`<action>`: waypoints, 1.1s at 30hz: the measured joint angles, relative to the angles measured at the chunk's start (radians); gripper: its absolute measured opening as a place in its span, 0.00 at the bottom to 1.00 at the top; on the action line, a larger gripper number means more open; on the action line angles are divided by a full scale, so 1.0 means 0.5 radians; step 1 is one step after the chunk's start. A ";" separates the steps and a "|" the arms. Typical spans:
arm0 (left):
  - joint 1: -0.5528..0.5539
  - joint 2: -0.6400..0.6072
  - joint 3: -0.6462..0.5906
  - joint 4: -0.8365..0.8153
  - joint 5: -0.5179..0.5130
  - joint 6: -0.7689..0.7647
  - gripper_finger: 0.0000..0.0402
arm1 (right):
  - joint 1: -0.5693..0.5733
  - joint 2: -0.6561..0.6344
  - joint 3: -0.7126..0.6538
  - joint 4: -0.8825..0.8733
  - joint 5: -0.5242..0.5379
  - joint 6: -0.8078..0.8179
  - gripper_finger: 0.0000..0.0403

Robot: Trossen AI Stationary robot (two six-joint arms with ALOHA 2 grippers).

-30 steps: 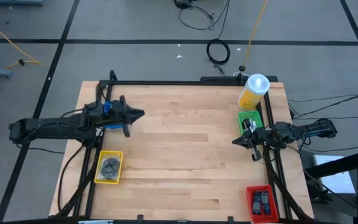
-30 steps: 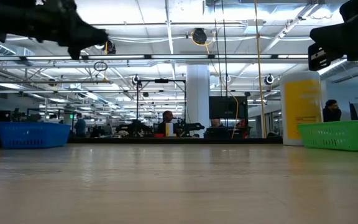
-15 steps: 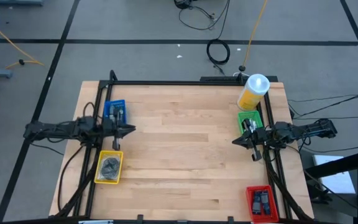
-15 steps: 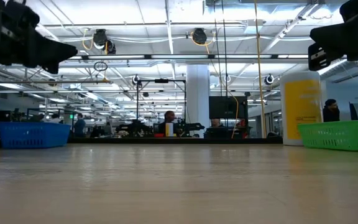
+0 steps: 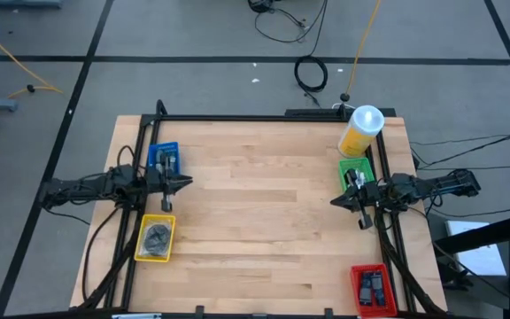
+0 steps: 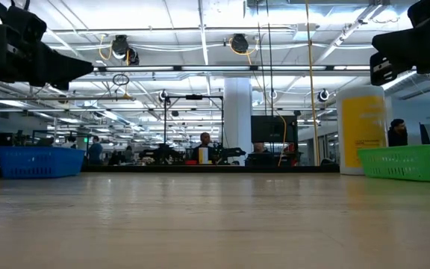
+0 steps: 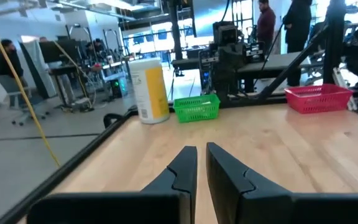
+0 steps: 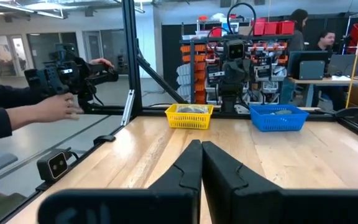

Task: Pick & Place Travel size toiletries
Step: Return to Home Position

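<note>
Finishing the retreat to rest. Found the left claw [image 5: 184, 183] at the left-middle of the high view, just below the blue bin [image 5: 164, 146] and above the yellow bin [image 5: 140, 239], with fingers drawn to a thin slit and gripping nothing. Found the right claw [image 5: 333, 201] parked at the right-middle beside the green bin [image 5: 352, 162], closed and empty. Judged the toiletries [image 5: 168, 160] to be the small pale items lying inside the blue bin, at the upper left of the table [image 5: 264, 204]; too small to count. For a clean finish: keep the left claw raised, draw it straight back toward the left edge, avoid sweeping over either bin rim, hold the fingers together, and settle without a jolt. Leave the right arm alone. Noted a person's hand [image 8: 58, 107] off the table at the left of the right wrist view; keep clear of that side. Compared with a second ago: left arm pulled back from a longer reach that hid the blue bin, now uncovered. Most of that travel done by half a second ago, with only slight withdrawal since. Right arm, bins and contents unchanged.
</note>
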 joint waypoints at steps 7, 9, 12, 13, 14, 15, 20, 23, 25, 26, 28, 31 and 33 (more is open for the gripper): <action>0.000 0.004 -0.009 0.065 -0.017 0.063 0.09 | 0.000 0.001 -0.001 0.000 -0.001 0.000 0.00; 0.000 0.021 -0.009 0.083 -0.019 0.032 0.09 | 0.000 0.001 0.000 0.000 -0.001 0.000 0.00; 0.000 0.019 -0.010 0.098 -0.019 0.016 0.09 | 0.000 0.001 -0.001 0.000 -0.001 0.000 0.00; 0.000 0.020 -0.010 0.098 -0.019 0.016 0.09 | 0.000 0.001 0.000 0.000 -0.001 0.000 0.00; 0.000 0.021 -0.010 0.097 -0.019 0.016 0.09 | 0.000 0.001 0.000 0.000 -0.001 0.000 0.00; 0.000 0.021 -0.010 0.098 -0.019 0.016 0.09 | 0.000 0.001 0.000 0.000 0.000 0.000 0.00; 0.000 0.021 -0.009 0.104 -0.019 0.015 0.09 | 0.000 0.001 -0.001 0.000 -0.001 0.000 0.00; 0.000 0.021 -0.009 0.105 -0.019 0.015 0.09 | 0.000 0.001 0.000 0.000 -0.001 0.000 0.00; 0.000 0.021 -0.008 0.106 -0.019 0.020 0.09 | 0.000 0.001 -0.001 0.000 -0.001 0.000 0.00; 0.000 0.021 -0.008 0.106 -0.019 0.022 0.09 | 0.000 0.001 0.000 0.000 -0.001 0.000 0.00; 0.000 0.021 -0.008 0.107 -0.019 0.020 0.09 | 0.000 0.001 -0.001 0.000 -0.001 0.000 0.00; 0.000 0.021 -0.008 0.108 -0.019 0.023 0.09 | -0.003 -0.011 -0.007 -0.005 -0.003 -0.001 0.00; 0.000 0.021 -0.007 0.108 -0.019 0.026 0.09 | -0.028 -0.012 -0.039 0.024 -0.006 -0.040 0.00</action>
